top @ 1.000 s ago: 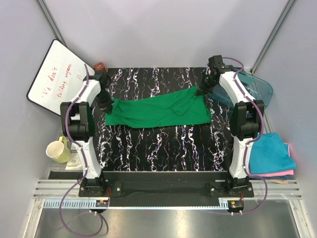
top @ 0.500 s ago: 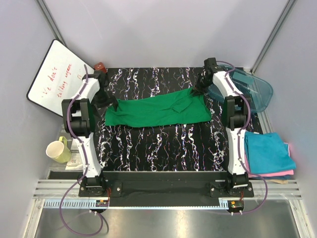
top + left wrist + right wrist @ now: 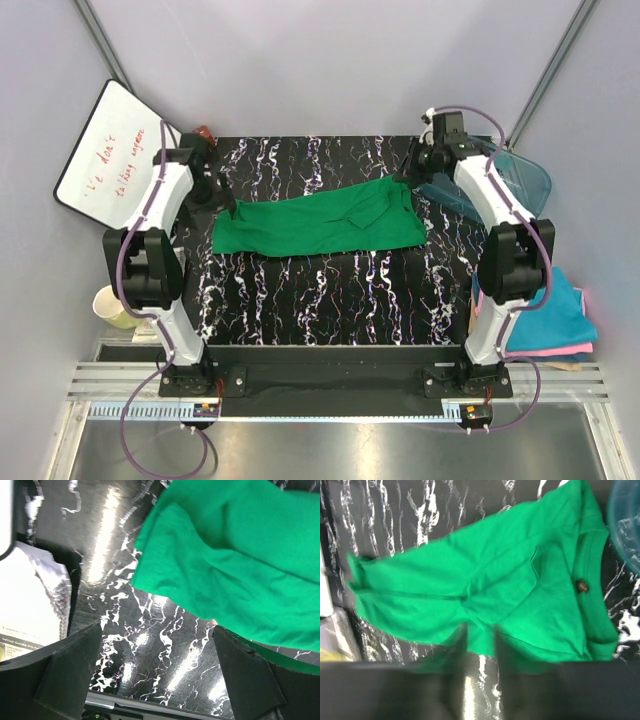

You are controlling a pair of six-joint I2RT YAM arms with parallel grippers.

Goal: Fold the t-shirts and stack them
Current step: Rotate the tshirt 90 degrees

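Note:
One bright green t-shirt (image 3: 320,225) lies in a long band across the black marbled table, its collar end to the right. My left gripper (image 3: 205,188) hovers just off the shirt's left end, open with nothing between its fingers (image 3: 70,675); the green cloth (image 3: 240,565) lies ahead of it. My right gripper (image 3: 425,160) is raised beyond the shirt's far right corner, blurred, slightly open and holding nothing; the shirt (image 3: 510,580) spreads below it. Folded teal-blue (image 3: 545,310), pink (image 3: 555,350) and tan t-shirts are stacked at the right, off the table.
A clear teal plastic tub (image 3: 515,185) stands at the table's far right, close to the right arm. A whiteboard (image 3: 110,155) leans at the far left, with a small red object (image 3: 203,132) beside it. A yellow-green mug (image 3: 115,305) sits at the left.
Both grippers have let go of the shirt's ends and drawn back, the left toward the far left, the right up and to the far right. The shirt's right end has settled.

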